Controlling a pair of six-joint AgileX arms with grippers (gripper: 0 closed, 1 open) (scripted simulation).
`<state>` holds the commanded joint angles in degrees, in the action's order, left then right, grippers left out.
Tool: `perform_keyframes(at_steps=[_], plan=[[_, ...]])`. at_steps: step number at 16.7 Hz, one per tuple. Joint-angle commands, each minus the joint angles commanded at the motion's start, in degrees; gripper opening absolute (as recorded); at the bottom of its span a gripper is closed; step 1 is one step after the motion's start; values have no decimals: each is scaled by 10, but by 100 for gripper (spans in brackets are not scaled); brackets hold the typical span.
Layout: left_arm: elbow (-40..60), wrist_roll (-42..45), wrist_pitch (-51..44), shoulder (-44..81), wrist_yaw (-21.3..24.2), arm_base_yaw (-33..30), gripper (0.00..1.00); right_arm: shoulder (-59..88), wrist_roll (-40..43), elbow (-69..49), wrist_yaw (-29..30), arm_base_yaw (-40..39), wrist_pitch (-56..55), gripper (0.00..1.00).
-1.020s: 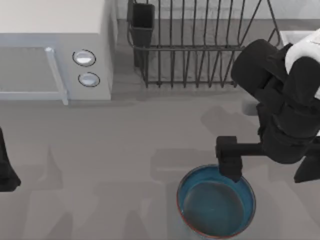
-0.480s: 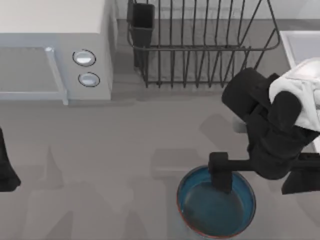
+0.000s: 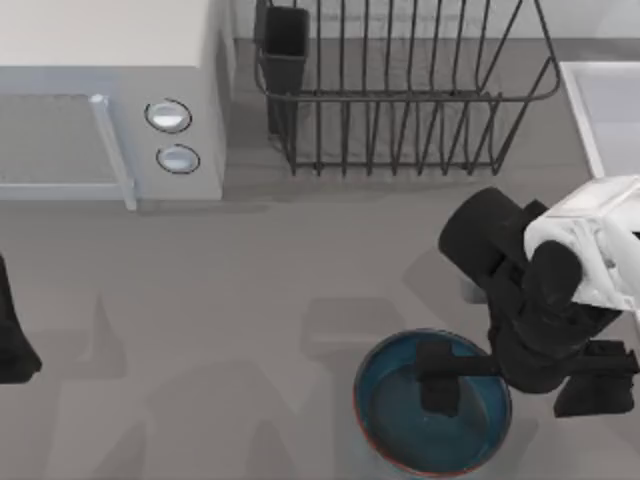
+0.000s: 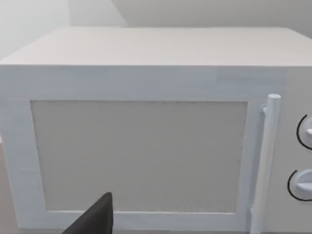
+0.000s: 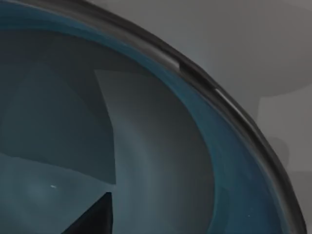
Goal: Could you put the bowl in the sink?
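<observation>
The deep blue bowl [image 3: 400, 420] stands upright on the table near the front edge, right of centre. My right gripper [image 3: 516, 386] is open and straddles the bowl's right rim: one dark finger [image 3: 437, 380] hangs inside the bowl, the other [image 3: 597, 388] is outside it. The right wrist view looks closely into the bowl [image 5: 161, 161], with a fingertip [image 5: 95, 219] over its inside. The pale sink [image 3: 612, 110] lies at the back right, partly cut off. My left gripper [image 3: 14, 345] is parked at the table's left edge.
A black wire dish rack [image 3: 400, 90] stands at the back, left of the sink. A white microwave [image 3: 100, 100] fills the back left, and the left wrist camera faces its door [image 4: 141, 151]. Bare grey table lies between microwave and bowl.
My right arm has swung toward the front edge. Its inner finger moved from the bowl's far rim to over the bowl's inside. The bowl and left arm have not moved.
</observation>
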<state>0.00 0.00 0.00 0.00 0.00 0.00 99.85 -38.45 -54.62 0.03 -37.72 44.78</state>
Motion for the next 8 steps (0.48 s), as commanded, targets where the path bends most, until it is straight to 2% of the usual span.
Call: perform_keyframes(at_steps=[1, 8], plan=[[0, 0, 0, 0, 0, 0, 100, 0, 0, 0, 0, 0, 0, 100], [0, 0, 0, 0, 0, 0, 100, 0, 0, 0, 0, 0, 0, 47]])
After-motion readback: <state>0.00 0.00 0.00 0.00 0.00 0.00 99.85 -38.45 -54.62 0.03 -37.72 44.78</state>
